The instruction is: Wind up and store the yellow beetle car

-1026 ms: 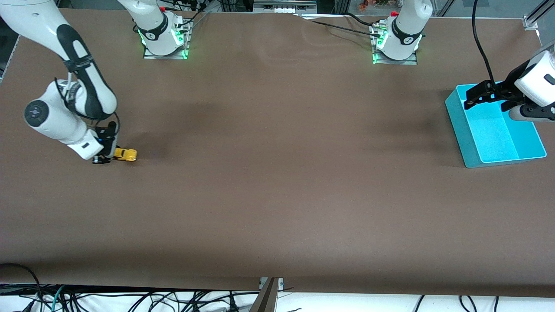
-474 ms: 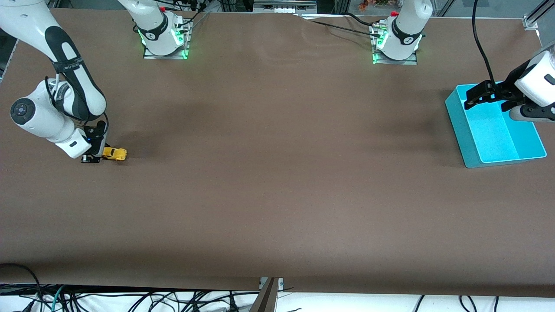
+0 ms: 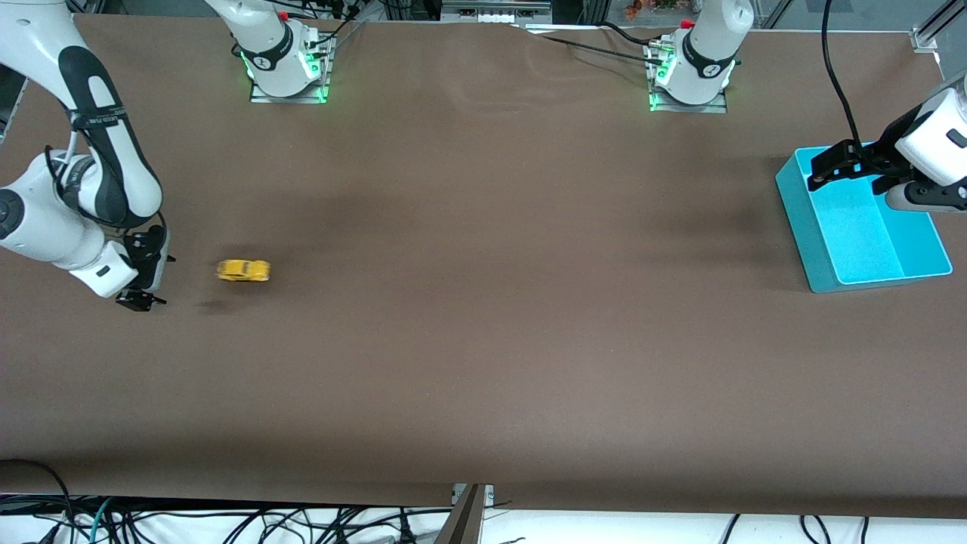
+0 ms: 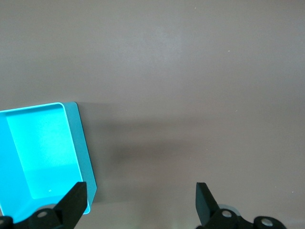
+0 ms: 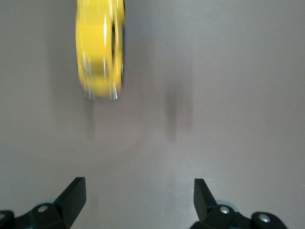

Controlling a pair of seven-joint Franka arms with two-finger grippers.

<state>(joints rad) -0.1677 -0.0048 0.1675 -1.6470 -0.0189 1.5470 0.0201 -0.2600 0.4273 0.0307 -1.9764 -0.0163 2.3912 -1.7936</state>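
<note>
Right gripper (image 3: 140, 299): spread wide, empty, low over table (image 3: 483, 340). Yellow beetle car (image 3: 243, 270) nearby, apart. Left gripper (image 3: 823, 170): wide, empty, over blue bin (image 3: 801, 219).

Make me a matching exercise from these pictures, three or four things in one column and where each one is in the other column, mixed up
Things:
1. car
2. bin
3. left gripper
4. right gripper

Places or states:
A. open, over the bin's rim
B. loose on the table, blurred, at the right arm's end
C. open and empty, low over the table beside the car
D. on the table at the left arm's end, nothing seen in it

Pairs: 1-B, 2-D, 3-A, 4-C
</note>
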